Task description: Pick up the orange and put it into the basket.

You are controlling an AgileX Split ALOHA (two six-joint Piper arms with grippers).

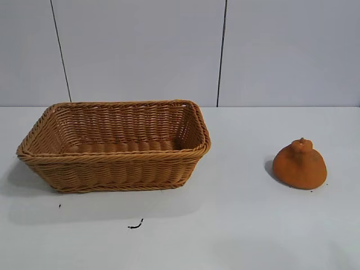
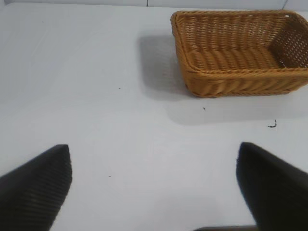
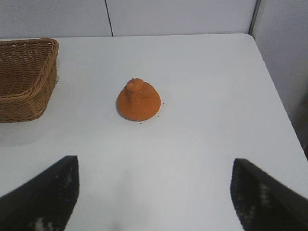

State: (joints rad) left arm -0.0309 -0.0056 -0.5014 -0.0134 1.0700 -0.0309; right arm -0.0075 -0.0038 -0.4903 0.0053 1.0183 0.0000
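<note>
Spread wide and empty, right gripper (image 3: 154, 192), with orange (image 3: 138, 100) ahead on table (image 3: 202, 134), well apart from basket (image 3: 24, 77); probably firm, light, rough-skinned: best pinched low across the dome; left gripper (image 2: 154, 187) likewise agape.

A white table (image 1: 236, 225) is seen bearing a woven wicker basket (image 1: 115, 147) at the left and a knobby orange (image 1: 300, 165) well apart at the right; a small dark scrap (image 1: 135, 226) lies near the basket.
</note>
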